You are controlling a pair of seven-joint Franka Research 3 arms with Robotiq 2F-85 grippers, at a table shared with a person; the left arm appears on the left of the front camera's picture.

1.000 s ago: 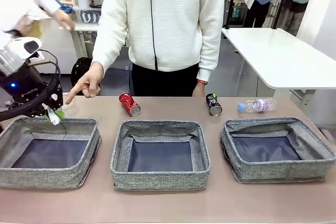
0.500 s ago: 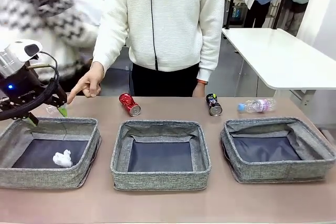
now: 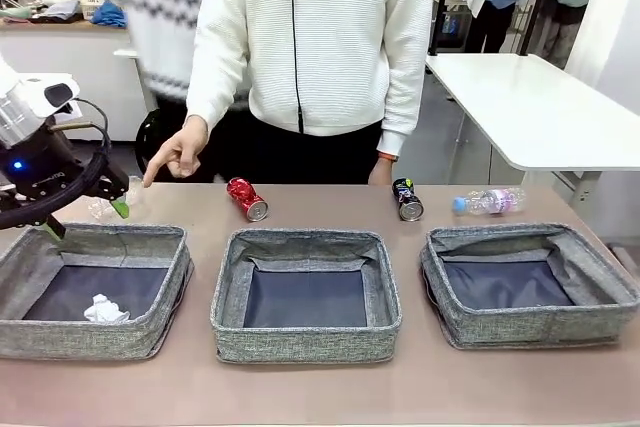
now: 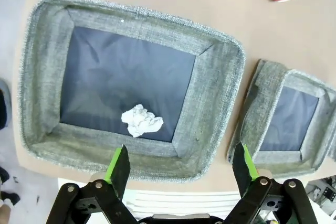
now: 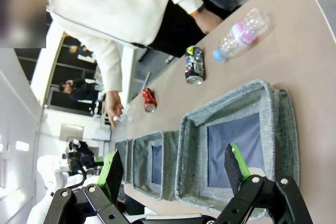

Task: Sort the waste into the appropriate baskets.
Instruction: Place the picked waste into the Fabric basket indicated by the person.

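The crumpled white paper ball, which hung in the left gripper over the far rim a second ago, now lies on the dark lining of the left basket, near its front edge. The person's hand has lifted off the table and points down with one finger.

The left gripper hovers above the far left edge of that basket with its jaws spread wide and nothing between the green pads; the left wrist view looks straight down on the paper ball, clear of both fingers. The right gripper is released too, jaws wide and holding nothing, off to the side of the right basket.

The middle basket and the right basket hold no waste. Behind them on the table lie the other pieces:
- The red can is on its side beyond the gap between the left and middle baskets.
- The dark printed can is on its side beyond the gap between the middle and right baskets. Its print is too small to read.
- The small clear bottle with pink label lies flat behind the right basket, blue cap toward the dark can. Its label lettering is illegible.
- The crushed clear plastic bottle lies near the person's hand, behind the left basket.
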